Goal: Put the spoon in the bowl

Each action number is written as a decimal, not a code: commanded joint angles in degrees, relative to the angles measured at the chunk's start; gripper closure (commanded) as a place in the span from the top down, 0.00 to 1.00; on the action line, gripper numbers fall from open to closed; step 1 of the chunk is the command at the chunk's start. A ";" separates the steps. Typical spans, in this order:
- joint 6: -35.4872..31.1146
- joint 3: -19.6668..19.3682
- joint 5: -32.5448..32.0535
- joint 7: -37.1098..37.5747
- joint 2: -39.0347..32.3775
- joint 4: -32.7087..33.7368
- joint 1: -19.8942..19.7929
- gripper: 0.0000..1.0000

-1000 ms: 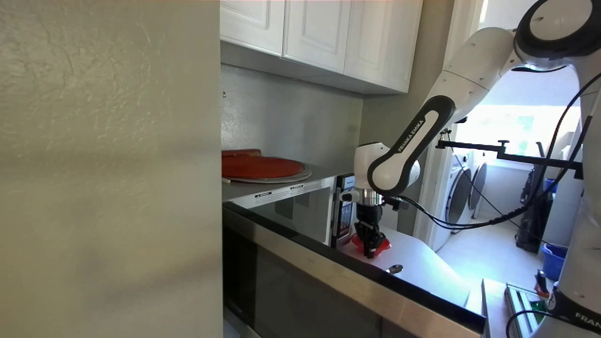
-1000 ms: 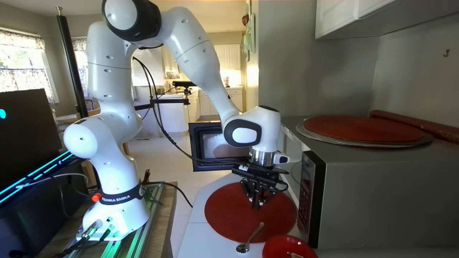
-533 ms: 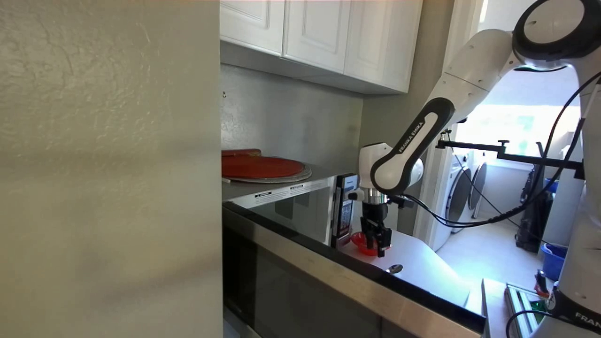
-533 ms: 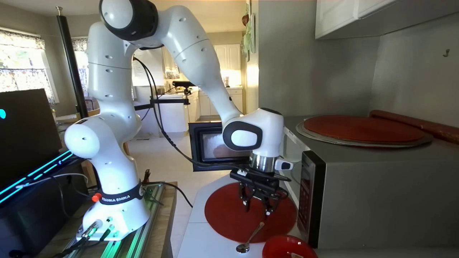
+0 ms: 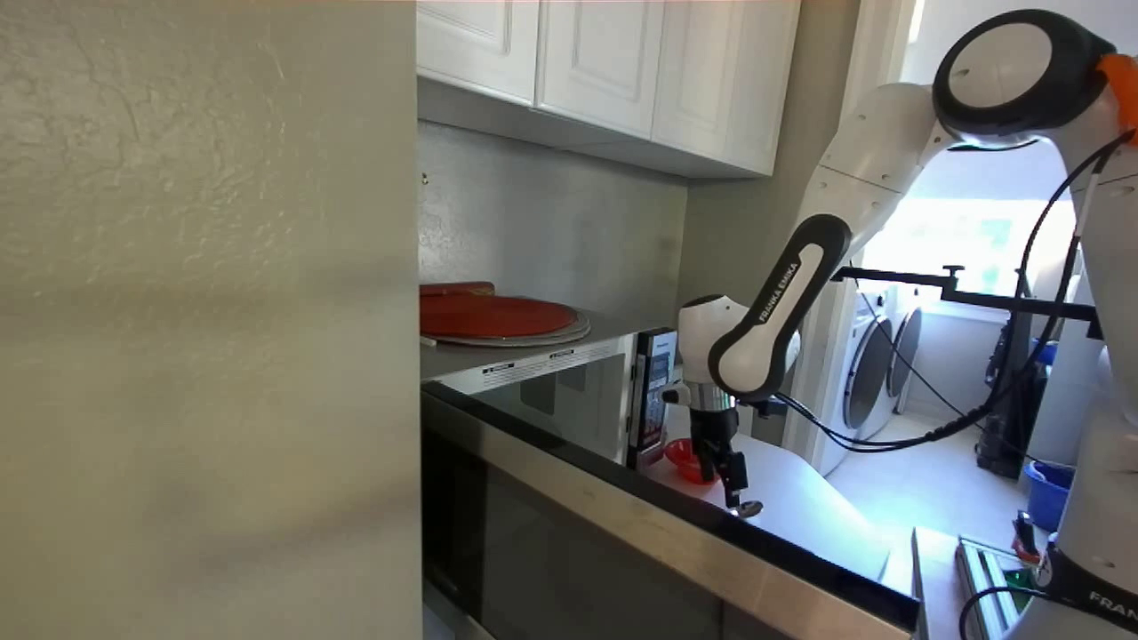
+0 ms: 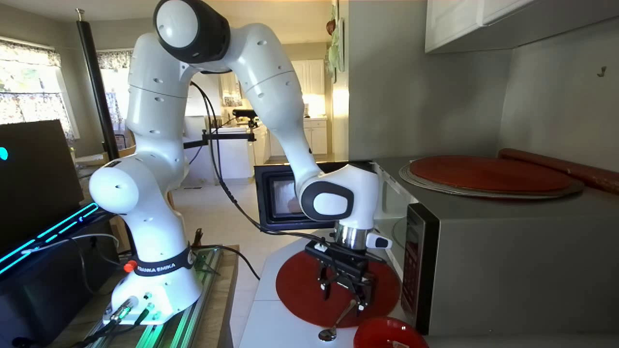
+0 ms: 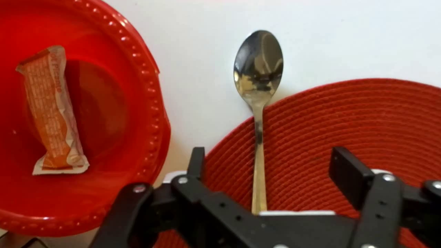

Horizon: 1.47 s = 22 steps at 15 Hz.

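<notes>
A metal spoon lies with its head on the white table and its handle across the edge of a round red mat. In both exterior views the spoon shows beside the bowl. The red bowl fills the left of the wrist view, with an orange and white packet inside. My gripper stands open above the handle, its fingers on either side of it in the wrist view. The handle's end meets the gripper's body at the picture's lower part. In an exterior view the gripper hangs just over the spoon.
A microwave stands close beside the arm and bowl, its door swung open. On top of it rests a wide flat red mat. The white table ends on the side of the robot's base.
The gripper's fingers have spread from nearly together to wide apart. The gripper has come down lower, nearer the spoon. Spoon and bowl have stayed in place.
</notes>
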<state>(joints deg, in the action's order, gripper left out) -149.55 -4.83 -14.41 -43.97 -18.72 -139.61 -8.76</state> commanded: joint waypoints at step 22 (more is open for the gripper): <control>-0.52 -1.79 -9.94 14.63 -6.62 3.21 2.98 0.05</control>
<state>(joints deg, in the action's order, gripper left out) -150.25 -6.26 -22.05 -31.78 -23.80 -137.67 -6.31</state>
